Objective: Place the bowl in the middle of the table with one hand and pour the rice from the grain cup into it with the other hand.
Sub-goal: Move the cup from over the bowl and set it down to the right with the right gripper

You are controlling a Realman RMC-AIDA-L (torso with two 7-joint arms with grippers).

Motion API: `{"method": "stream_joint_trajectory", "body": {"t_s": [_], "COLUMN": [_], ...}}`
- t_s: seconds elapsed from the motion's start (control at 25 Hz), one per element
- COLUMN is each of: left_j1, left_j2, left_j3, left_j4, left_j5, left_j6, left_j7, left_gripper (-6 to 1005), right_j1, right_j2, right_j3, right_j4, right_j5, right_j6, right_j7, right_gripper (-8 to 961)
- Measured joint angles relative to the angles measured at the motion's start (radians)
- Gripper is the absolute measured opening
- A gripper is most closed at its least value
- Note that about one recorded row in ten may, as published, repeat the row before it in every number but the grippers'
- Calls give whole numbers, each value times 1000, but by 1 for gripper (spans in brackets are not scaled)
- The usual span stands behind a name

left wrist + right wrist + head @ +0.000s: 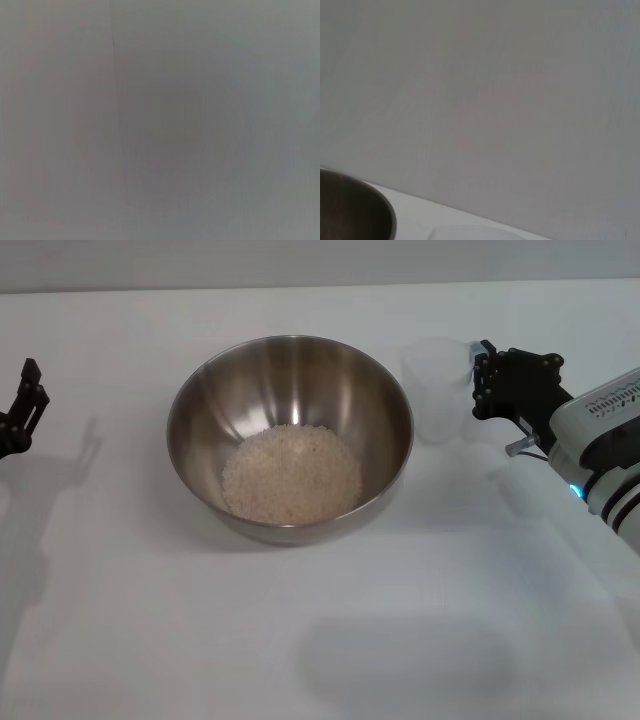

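Both my jaws I must describe with care. My right gripper (478, 380) stands at the right side of the table (300, 660), with its fingers just beside the grain cup (437, 388), at the handle side. If they clamp the handle or only stand open around it, I cannot tell from the head view, and my right wrist view does not show the fingers at all. My left gripper (28, 405) is far at the left edge, well apart from everything, and it holds nothing; its fingers look parted.

About the bowl (290, 435): it sits near the middle of the table, upright, and nobody touches it. So I judge that this first part of the task is done. Inside it lies the rice (291, 475) as a flat pale heap on the bottom. The grain cup stands upright on the table just to the right of the bowl rim, close but not touching as far as I see, and it looks empty, clear through.

Therefore I think the pouring is finished too. What is left, in my judgement, is only to let the cup go and to take my right arm away.
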State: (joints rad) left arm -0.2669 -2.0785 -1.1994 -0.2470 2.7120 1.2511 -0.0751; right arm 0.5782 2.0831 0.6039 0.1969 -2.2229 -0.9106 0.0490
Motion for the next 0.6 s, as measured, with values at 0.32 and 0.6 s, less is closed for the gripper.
{"method": "stream_joint_trajectory", "body": {"t_s": [0.32, 0.6], "left_j1": [0, -3], "left_j2": [0, -1], "left_j3": [3, 3], "left_j4": [0, 0], "left_j5": [0, 0], "left_j6": [-1, -1], "left_j7": [0, 0], "left_gripper": [802, 802], "right_j1": [2, 0], "right_j2": [0, 0], "right_j3": [-10, -12], "right_j4": [1, 5], "right_j5": [0, 0], "right_j6": [8, 11], "right_j7": [0, 0], "right_gripper": [125, 148]}}
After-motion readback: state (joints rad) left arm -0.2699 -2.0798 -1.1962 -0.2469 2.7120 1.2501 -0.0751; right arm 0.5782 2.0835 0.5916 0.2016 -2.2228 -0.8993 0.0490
